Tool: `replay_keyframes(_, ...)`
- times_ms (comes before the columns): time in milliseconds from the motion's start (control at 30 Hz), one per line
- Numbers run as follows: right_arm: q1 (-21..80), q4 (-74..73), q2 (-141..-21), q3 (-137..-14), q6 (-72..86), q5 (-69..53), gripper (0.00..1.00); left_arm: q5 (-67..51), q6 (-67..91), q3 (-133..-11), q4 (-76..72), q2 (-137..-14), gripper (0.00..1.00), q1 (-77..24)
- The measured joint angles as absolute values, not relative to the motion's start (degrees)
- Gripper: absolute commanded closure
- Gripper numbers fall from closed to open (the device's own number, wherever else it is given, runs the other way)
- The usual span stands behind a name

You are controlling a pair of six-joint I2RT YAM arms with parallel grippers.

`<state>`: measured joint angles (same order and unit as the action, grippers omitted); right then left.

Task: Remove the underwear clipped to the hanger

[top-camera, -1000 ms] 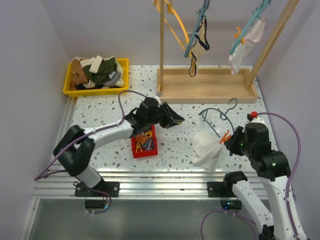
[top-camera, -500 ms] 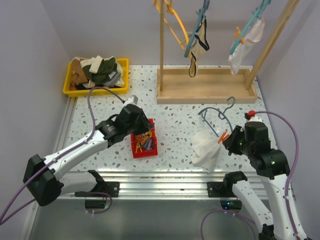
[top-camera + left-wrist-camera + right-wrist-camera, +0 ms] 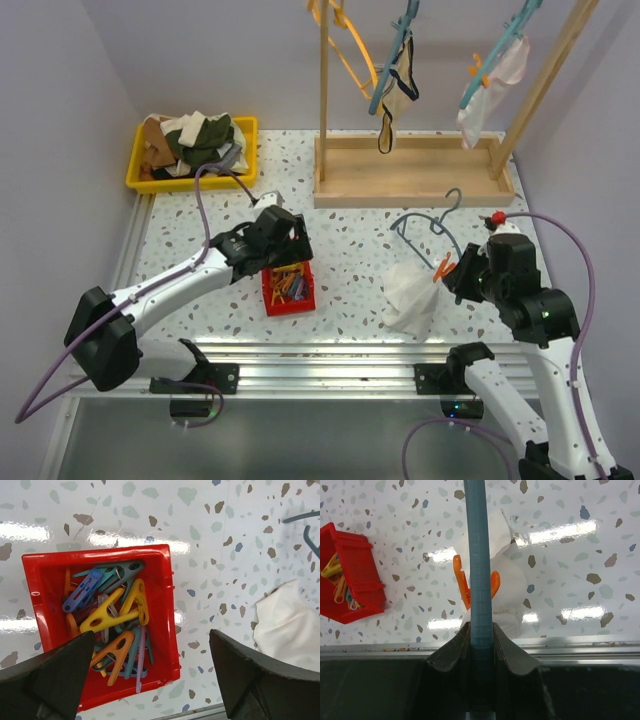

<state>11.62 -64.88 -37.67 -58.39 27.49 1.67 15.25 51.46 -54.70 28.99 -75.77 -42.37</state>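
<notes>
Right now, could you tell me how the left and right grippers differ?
The left gripper is open and empty; the right gripper is shut on the blue hanger. The left hangs above the red bin of clips; the right is beside the white underwear. Both have dark fingers.

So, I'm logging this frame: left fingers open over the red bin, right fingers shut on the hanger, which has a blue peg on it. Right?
One slip: the peg on the hanger is orange, not blue; the right wrist view shows it. The left fingers are open over the red bin, and the right fingers are shut on the hanger.
</notes>
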Motion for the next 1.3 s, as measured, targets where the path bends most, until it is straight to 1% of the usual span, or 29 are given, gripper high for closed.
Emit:
replay_keyframes(200, 11.62, -64.62, -38.83, -58.85, 26.22, -0.32, 1.0, 13.21, 51.9, -58.96, 28.86, -75.9, 0.0, -42.39)
replay_keyframes(367, 11.62, -63.81, -38.98, -58.83, 25.41, -3.6, 1.0, 4.71, 51.75, -60.69, 20.97, -77.78, 0.0, -43.66)
replay_keyframes(500, 11.62, -62.74, -39.11, -58.61, 24.77, -6.46, 1.0, -3.09, 51.29, -64.82, 13.41, -84.95, 0.0, -47.29)
replay_keyframes(700, 11.62, -62.13, -39.51, -58.57, 24.23, -8.12, 1.0, -10.46, 48.47, -78.7, 8.01, -99.61, 0.0, -52.82)
replay_keyframes(867, 11.7, -62.13, -39.81, -58.54, 24.1, -8.6, 1.0, -13.52, 44.36, -85.23, 5.98, -104.36, 0.0, -55.33)
replay_keyframes(1000, 11.73, -62.15, -40.01, -58.57, 24.05, -8.6, 1.0, -16.45, 40.86, -85.95, 3.31, -104.79, 0.0, -56.18)
replay_keyframes(1300, 11.73, -62.13, -40.07, -58.54, 24.01, -8.62, 1.0, -20.18, 36.86, -85.91, -0.84, -104.92, 0.1, -57.95)
